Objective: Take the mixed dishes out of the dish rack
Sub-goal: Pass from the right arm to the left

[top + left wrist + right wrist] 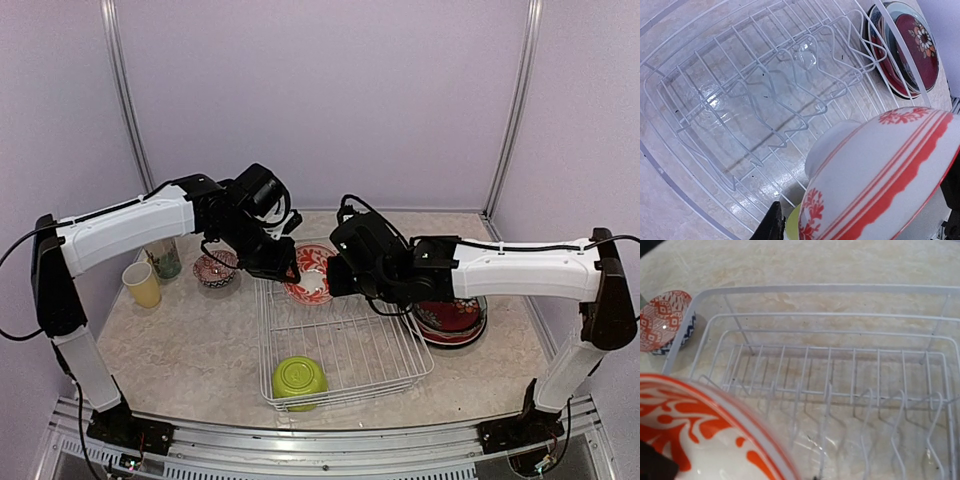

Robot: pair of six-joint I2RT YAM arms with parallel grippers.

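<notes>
1. Left of frame: the yellow cup (142,284) and blue zigzag bowl (215,268) stand out on the marbled table (190,350).
2. Centre: the white wire dish rack (360,345) holds a glossy lime green bowl (299,380). The left gripper (287,264) is closing on the red-white patterned bowl (310,275) over the rack's upper end.
3. Right: the right gripper (336,278) is at that bowl (grip unclear). The stacked plates (452,318) are already out.

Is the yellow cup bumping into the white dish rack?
Apart. The top view shows the yellow cup standing left of the dish rack, with bare tabletop between them.
</notes>
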